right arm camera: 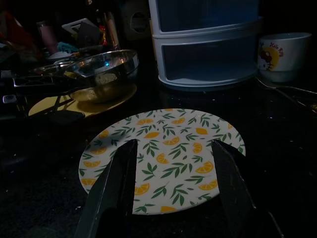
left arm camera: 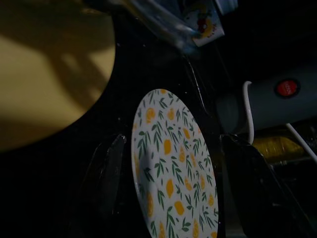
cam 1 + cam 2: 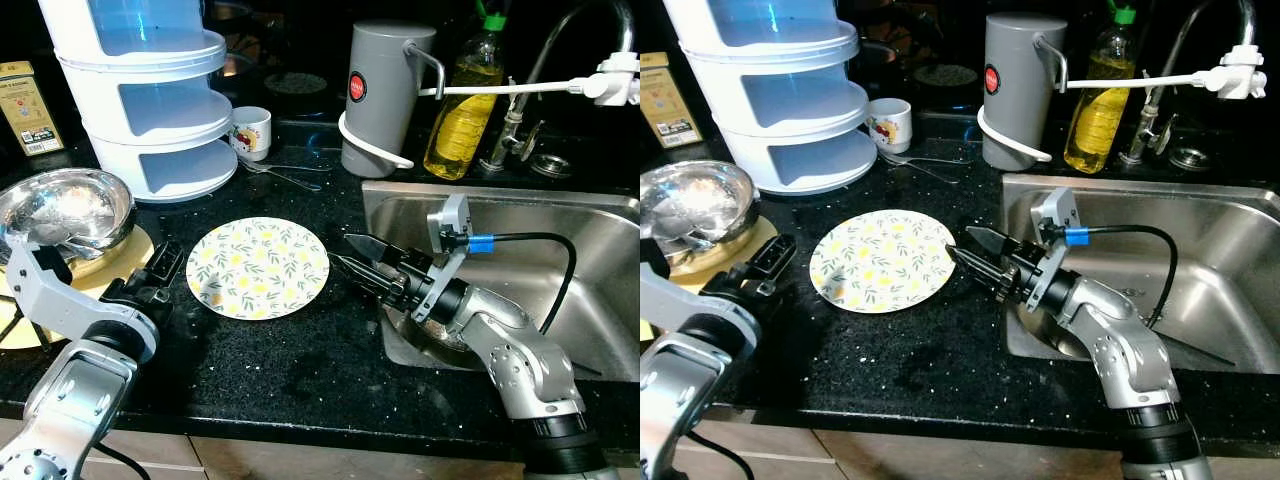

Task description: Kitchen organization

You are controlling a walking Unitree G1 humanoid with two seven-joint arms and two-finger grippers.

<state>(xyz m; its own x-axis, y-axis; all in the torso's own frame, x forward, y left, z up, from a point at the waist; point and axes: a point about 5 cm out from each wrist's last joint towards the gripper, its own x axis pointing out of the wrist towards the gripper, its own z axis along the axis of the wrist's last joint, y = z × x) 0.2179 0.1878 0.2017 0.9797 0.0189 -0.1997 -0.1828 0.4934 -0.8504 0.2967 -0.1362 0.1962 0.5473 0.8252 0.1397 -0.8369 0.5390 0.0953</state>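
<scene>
A round white plate (image 3: 258,267) printed with yellow lemons and green leaves lies flat on the black counter (image 3: 300,370). My right gripper (image 3: 348,258) is open at the plate's right rim, fingers pointing at it, empty. The right wrist view shows the plate (image 1: 166,158) between the two spread fingers (image 1: 111,193). My left gripper (image 3: 165,265) is open just left of the plate, low over the counter. Its wrist view shows the plate (image 2: 173,173) between its dark fingers (image 2: 106,173).
A steel bowl (image 3: 65,208) on a yellow mat sits at the left. Behind stand a white three-tier container (image 3: 150,100), a small mug (image 3: 250,132), cutlery (image 3: 285,175), a grey jug (image 3: 380,95) and a dish soap bottle (image 3: 462,110). The steel sink (image 3: 560,260) is at right.
</scene>
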